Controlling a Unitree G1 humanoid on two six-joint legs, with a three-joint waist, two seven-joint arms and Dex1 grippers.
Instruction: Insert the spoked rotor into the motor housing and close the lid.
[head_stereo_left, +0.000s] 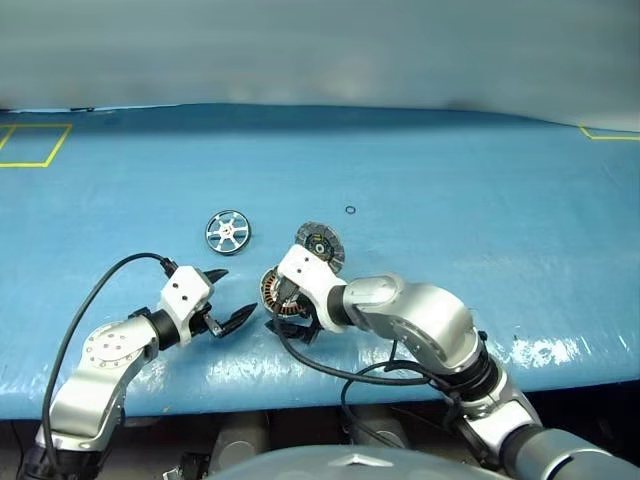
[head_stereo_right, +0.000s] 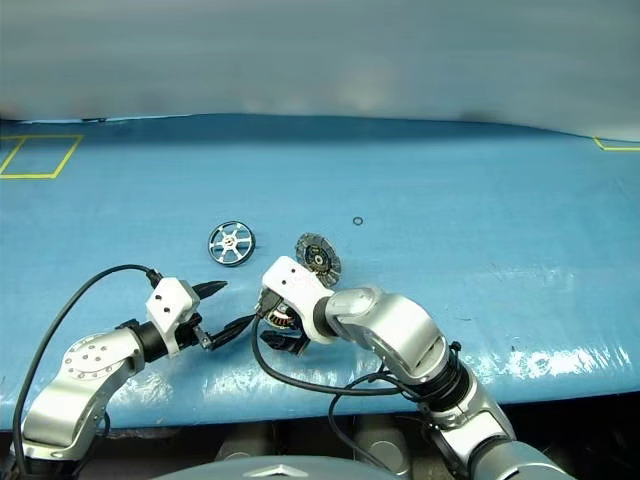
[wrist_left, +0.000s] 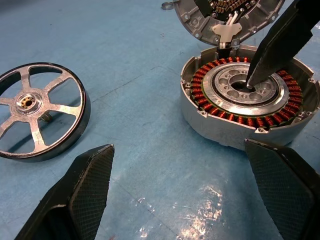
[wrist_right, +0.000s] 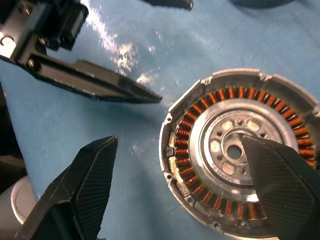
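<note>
The spoked rotor (head_stereo_left: 228, 232) lies flat on the blue mat, a silver wheel left of the motor housing (wrist_left: 250, 100). The housing shows its copper windings and silver centre. Its lid (head_stereo_left: 320, 243) stands hinged open at the far edge. My right gripper (wrist_right: 180, 185) is open and straddles the housing's near rim: one finger (wrist_left: 280, 45) has its tip at the centre hole, the other is over the mat outside the rim. My left gripper (head_stereo_left: 232, 296) is open and empty, low over the mat just left of the housing and nearer than the rotor.
A small dark ring (head_stereo_left: 350, 210) lies on the mat beyond the lid. Yellow tape marks (head_stereo_left: 30, 145) sit at the far left corner. The mat's front edge (head_stereo_left: 300, 400) runs close below both arms, where black cables hang.
</note>
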